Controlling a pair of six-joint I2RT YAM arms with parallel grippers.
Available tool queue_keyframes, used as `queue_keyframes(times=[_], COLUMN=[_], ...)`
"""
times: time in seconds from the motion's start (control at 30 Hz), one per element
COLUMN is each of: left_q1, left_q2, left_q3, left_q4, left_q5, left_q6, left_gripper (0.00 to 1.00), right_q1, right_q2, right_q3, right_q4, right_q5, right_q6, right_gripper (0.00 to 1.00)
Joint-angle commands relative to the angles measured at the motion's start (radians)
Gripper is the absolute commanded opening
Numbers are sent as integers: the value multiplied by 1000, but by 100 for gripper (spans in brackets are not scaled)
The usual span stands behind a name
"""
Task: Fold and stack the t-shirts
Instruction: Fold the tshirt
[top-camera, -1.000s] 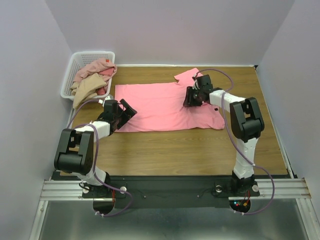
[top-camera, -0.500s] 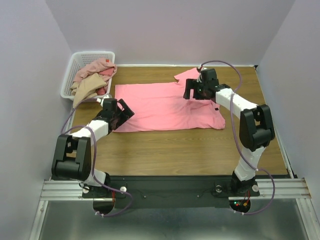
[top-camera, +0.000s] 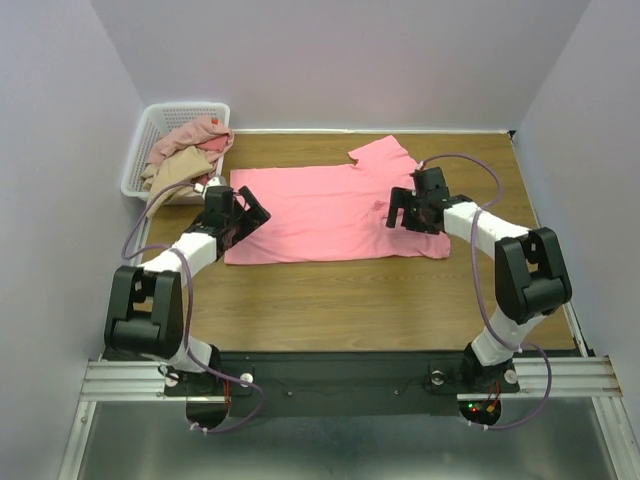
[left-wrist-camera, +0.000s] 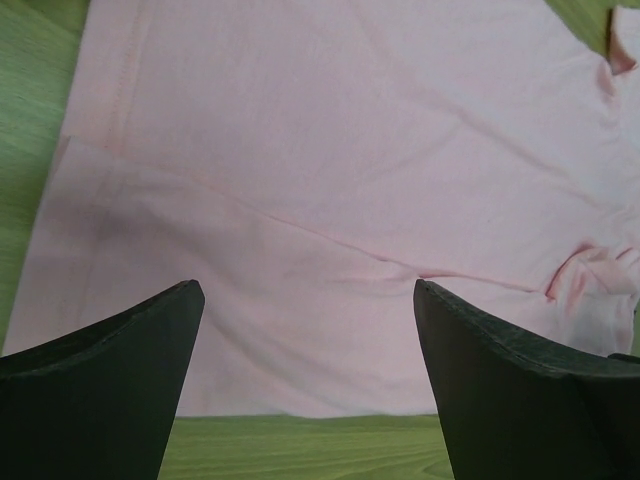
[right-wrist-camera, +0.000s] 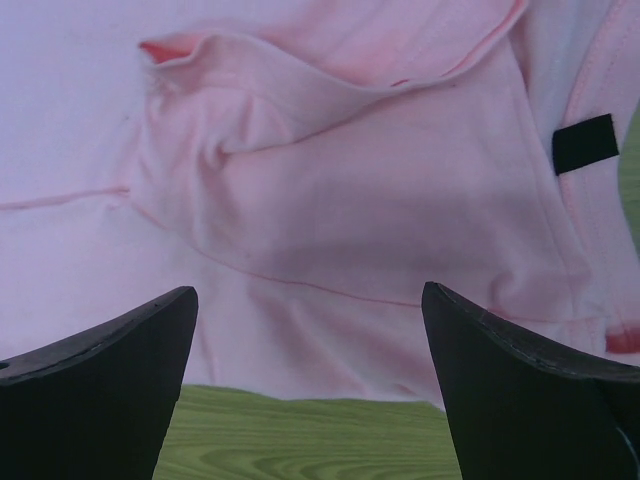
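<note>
top view: a bright salmon-pink t-shirt (top-camera: 320, 215) lies spread flat across the middle of a wooden table (top-camera: 330, 290). the left gripper (top-camera: 248, 210) sits over the shirt's left edge. the right gripper (top-camera: 402, 209) sits over its right part, near a sleeve. other t-shirts (top-camera: 185, 152) are heaped in a white basket (top-camera: 135, 165) at the far left corner.

left wrist view: both dark fingers (left-wrist-camera: 110, 350) are spread apart and hold nothing, with the shirt's edge and bare wood just below them. risk: closing here may pinch only the top layer, so the fold would drag askew.

right wrist view: the fingers (right-wrist-camera: 520, 370) are likewise parted and empty, above a rumpled, doubled-over sleeve. risk: grabbing that bunch could press the wrinkle into the fold. uneven lifting by the two arms could also skew the shirt.
</note>
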Motion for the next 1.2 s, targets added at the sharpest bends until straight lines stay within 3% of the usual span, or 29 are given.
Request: queue_keyframes(times=[0.0,0.1,0.27,0.43,0.67,0.73,0.87,0.93,1.17], left_q1=[-4,-5,-5,-34,-125,-146,-172,-172,-171], left_q2=[92,154,145,-18,-321,-389,-559,-585,-575], left_q3=[42,24,-94,-257,-392,-414,-322,-227,-92], left_q4=[63,97,144,139,-158,-180,-269,-320,-435], left_q5=[46,66,94,93,-47,-36,-56,-150,-279], left_q6=[32,22,-4,-39,-177,-200,-223,-202,-176], left_gripper=[99,99,99,99,99,99,99,99,99], right_q1=[-38,-40,-40,-40,-42,-40,-39,-40,-20], right_q2=[52,72,-58,-236,-453,-552,-658,-665,-522], right_q3=[18,-13,-189,-419,-556,-560,-490,-449,-352], right_q4=[23,21,15,-11,-186,-209,-214,-215,-171], right_q5=[53,62,80,97,166,122,-12,-42,-99], right_q6=[21,31,129,214,332,332,302,275,232], right_gripper=[100,100,100,100,100,100,100,100,100])
